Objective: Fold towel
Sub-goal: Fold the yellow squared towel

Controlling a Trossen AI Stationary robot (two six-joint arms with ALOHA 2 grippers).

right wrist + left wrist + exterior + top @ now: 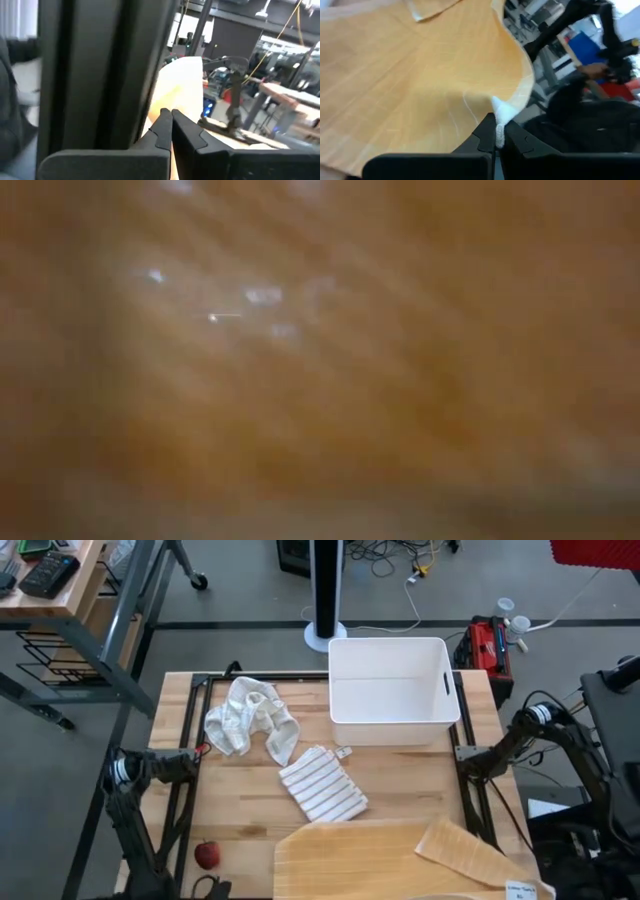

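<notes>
Both grippers are raised above the table with their fingers together, each on a corner of the large tan sheet. The left gripper (495,137) sits at the table's left side; its own wrist view shows the dark fingers pressed shut. The right gripper (170,130) sits at the right side, likewise closed on a corner of the sheet.

Locate the work. A crumpled white towel (250,718) lies on the wooden table (400,785) left of the white bin (390,690). A striped towel (322,785), already folded, lies just in front of it, near the table's middle. A small red object (207,855) rests at the near left corner.

Expect the crumpled towel to be light, soft and limp, sagging wherever it is unsupported. Take hold at a corner or along a hem, one gripper each, and spread it flat before folding.
</notes>
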